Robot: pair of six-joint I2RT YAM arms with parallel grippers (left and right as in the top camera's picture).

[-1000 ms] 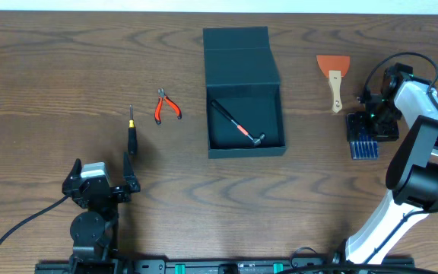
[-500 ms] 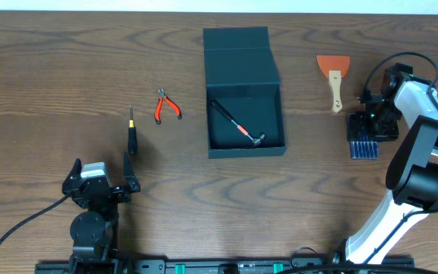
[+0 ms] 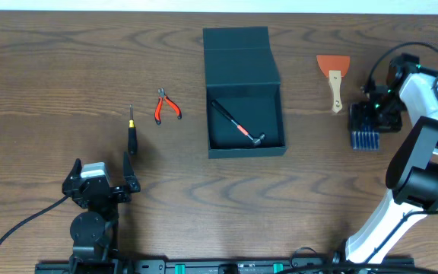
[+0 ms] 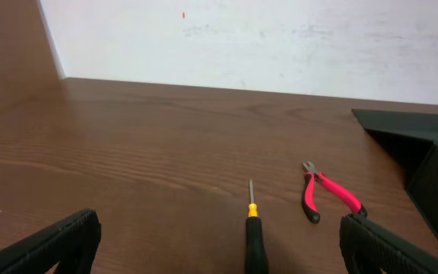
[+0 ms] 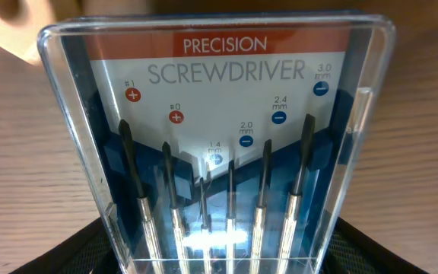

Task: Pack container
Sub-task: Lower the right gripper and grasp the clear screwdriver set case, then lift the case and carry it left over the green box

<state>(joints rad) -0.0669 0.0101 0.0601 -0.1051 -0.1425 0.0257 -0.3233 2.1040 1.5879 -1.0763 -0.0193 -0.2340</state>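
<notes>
The container (image 3: 243, 59), a dark teal box with its flap lid open toward the far side, stands mid-table with a small hammer (image 3: 238, 128) inside. My right gripper (image 3: 375, 114) is shut on a clear case of precision screwdrivers (image 3: 366, 135) at the right. In the right wrist view that case (image 5: 219, 137) fills the frame, and the black fingers (image 5: 67, 255) of the gripper (image 5: 219, 262) press its two sides. My left gripper (image 3: 103, 169) rests open near the front left. In its own view the gripper (image 4: 219, 247) has nothing between its fingers.
Red-handled pliers (image 3: 166, 106) and a black screwdriver with a yellow collar (image 3: 131, 131) lie left of the box; both show in the left wrist view, screwdriver, pliers. An orange-bladed scraper with a wooden handle (image 3: 334, 76) lies between the box and the right arm.
The right gripper and the screwdriver case have shifted a little toward the far side of the table. The left arm has not moved.
</notes>
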